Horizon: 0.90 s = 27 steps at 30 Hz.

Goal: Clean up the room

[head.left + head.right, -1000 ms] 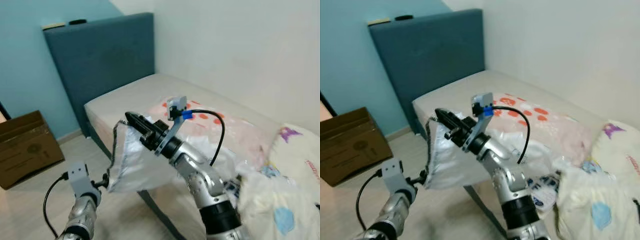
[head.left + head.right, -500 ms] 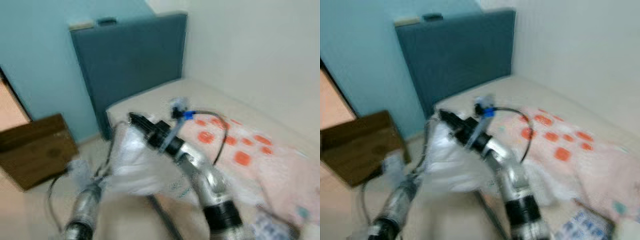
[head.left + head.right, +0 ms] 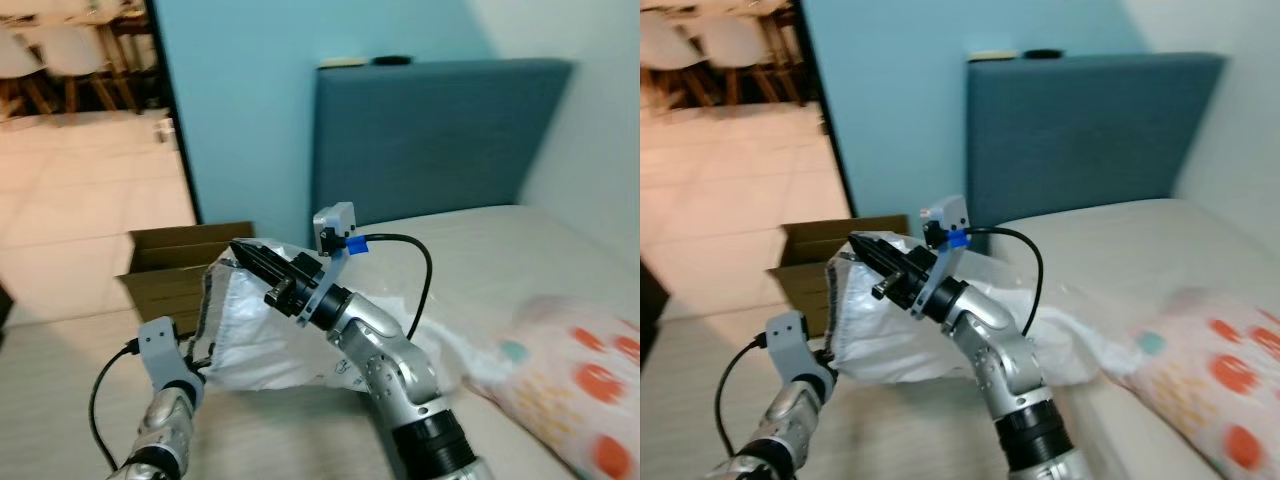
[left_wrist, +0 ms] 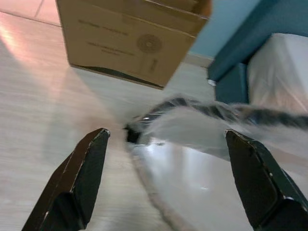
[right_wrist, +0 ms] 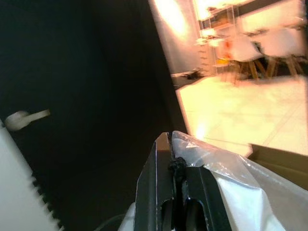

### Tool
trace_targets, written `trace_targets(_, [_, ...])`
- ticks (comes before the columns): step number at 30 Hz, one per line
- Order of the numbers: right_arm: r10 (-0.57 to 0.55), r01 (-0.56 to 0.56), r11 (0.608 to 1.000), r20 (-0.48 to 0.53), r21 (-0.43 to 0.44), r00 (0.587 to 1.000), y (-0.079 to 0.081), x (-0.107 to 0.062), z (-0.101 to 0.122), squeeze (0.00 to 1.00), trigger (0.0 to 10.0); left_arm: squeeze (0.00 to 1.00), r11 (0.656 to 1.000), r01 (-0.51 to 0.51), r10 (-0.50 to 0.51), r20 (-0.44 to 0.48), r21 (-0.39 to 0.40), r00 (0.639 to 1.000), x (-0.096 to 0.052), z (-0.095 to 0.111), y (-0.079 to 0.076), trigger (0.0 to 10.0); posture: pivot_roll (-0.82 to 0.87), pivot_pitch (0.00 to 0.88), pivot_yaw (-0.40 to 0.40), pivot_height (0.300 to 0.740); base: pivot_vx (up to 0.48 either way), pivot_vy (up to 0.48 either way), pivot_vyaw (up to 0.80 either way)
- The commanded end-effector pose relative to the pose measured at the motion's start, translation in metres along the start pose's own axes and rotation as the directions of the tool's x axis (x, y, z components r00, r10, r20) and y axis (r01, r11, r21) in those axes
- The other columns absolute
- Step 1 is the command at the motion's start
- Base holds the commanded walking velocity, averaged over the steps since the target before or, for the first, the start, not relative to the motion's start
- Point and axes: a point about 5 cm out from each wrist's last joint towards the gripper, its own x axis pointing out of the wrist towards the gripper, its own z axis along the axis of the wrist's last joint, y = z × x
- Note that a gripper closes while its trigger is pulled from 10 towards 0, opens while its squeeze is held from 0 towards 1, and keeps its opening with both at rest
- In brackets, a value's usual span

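Two grippers on the job, one bag between them. Your right gripper [image 3: 243, 252] has its black fingers pressed together on the top edge of the clear plastic bag [image 3: 255, 335], drawstring caught between them in the right wrist view. Your left gripper [image 4: 163, 178] sits low and near, fingers spread wide apart, with the bag's dark-edged rim lying between them but not pinched. The bag hangs just left of the bed [image 3: 500, 240], near its head end.

Changed since a second ago: the whole view has swung left. That is the camera turning, not the things moving. The blue headboard [image 3: 440, 130] now stands at centre-right, a doorway [image 3: 80, 100] with a tiled room and white chairs has come into view at far left, and the cardboard box [image 3: 180, 275] lies directly behind the bag. The pile of bedding at the right has left the picture; a spotted pillow [image 3: 575, 390] remains at near right. The blur of half a second ago is gone.

The grip on the bag matches the earlier frames: same pinch, same hang.

Judgement: you are carrying the bag away from the bed, likely toward the box or the doorway. Watch the bag dragging on the floor [image 3: 60, 350].
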Motion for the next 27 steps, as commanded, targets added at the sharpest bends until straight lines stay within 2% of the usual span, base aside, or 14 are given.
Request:
trace_targets(1, [-0.04,0.041,0.999,0.028,-0.023,0.999,-0.005,0.002,0.007,0.0,10.0,0.0,1.0,0.018,-0.018,-0.004,0.02,1.0,0.001,0.001,-0.004,10.0,-0.1,0.0,-0.026,0.715,0.48,0.0,0.0])
trace_targets(2, [-0.077,0.078,0.996,0.021,-0.032,0.997,-0.01,0.001,0.007,0.0,10.0,0.0,1.0,0.019,-0.019,-0.006,0.022,1.0,0.001,0.0,-0.005,10.0,-0.1,0.0,-0.026,0.715,0.48,0.0,0.0])
trace_targets(8, [-0.114,0.115,0.992,0.034,-0.041,0.993,-0.018,-0.001,0.011,0.0,10.0,0.0,0.999,0.026,-0.026,-0.013,0.026,1.0,0.0,-0.002,-0.006,10.0,-0.1,0.0,-0.026,0.715,0.48,0.0,0.0])
trace_targets(14, [-0.096,0.098,0.994,0.048,-0.038,0.994,-0.016,0.0,0.013,0.0,10.0,0.0,0.999,0.034,-0.034,-0.011,0.028,0.999,0.0,-0.002,-0.009,10.0,-0.1,0.0,-0.026,0.715,0.48,0.0,0.0])
trace_targets(27, [-0.074,0.076,0.992,0.025,-0.102,0.997,-0.012,0.003,0.008,0.0,10.0,0.0,0.999,0.036,-0.036,-0.008,0.04,0.999,0.001,-0.001,-0.01,10.0,-0.11,0.0,-0.023,0.715,0.48,0.0,0.0])
